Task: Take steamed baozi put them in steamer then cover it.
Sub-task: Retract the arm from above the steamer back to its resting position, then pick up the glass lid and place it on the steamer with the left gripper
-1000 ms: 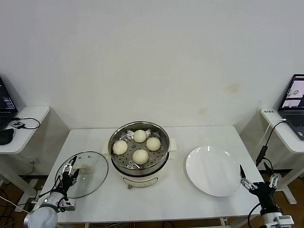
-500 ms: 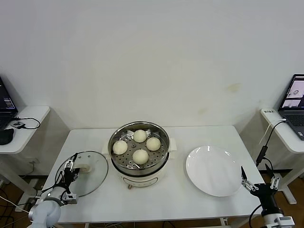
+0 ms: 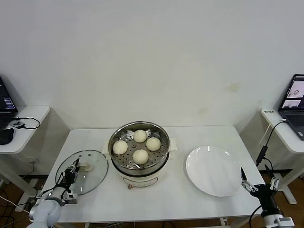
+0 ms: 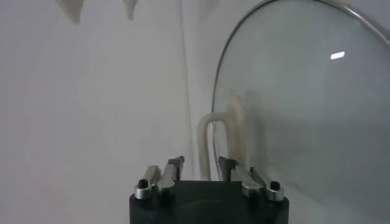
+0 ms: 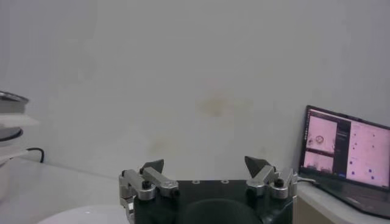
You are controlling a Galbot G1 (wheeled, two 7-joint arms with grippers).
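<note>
Far left in the head view: a side desk with a black cable (image 3: 21, 122). On the white tabletop (image 3: 161, 194), left end: round clear glass cover with metal rim (image 3: 81, 172), lying flat, just beside the steamer's left flank. Left end effector (image 3: 72, 172) low over the cover, at the cream-white rectangular handle (image 3: 85, 166). From the head view alone, grip unclear. From the left wrist view: glass disc and rim (image 4: 304, 109) large in frame, handle loop (image 4: 222, 137) standing up from the glass, fingertips (image 4: 175, 163) narrowed on either side of the loop's near leg; actual contact hard to judge, so clamped or merely close cannot be told.

Centre: round shiny stainless-steel steamer on white electric base (image 3: 138, 148), uncovered, perforated tray visible. Four smooth cream-white steamed baozi (image 3: 140, 156) on the tray, arranged as a diamond, near one another. None of this visible from the left wrist camera.

Right of the steamer: flat round white plate (image 3: 213, 170), apart from the pot. Right end effector (image 3: 258, 183) parked off the tabletop's near-right corner, beside the plate's edge, fingers spread wide, holding nothing. Right wrist view: same spread fingers (image 5: 153, 165), a sliver of plate below, a lit laptop (image 5: 344, 159) on the side desk, steamer edge at the frame's margin.
</note>
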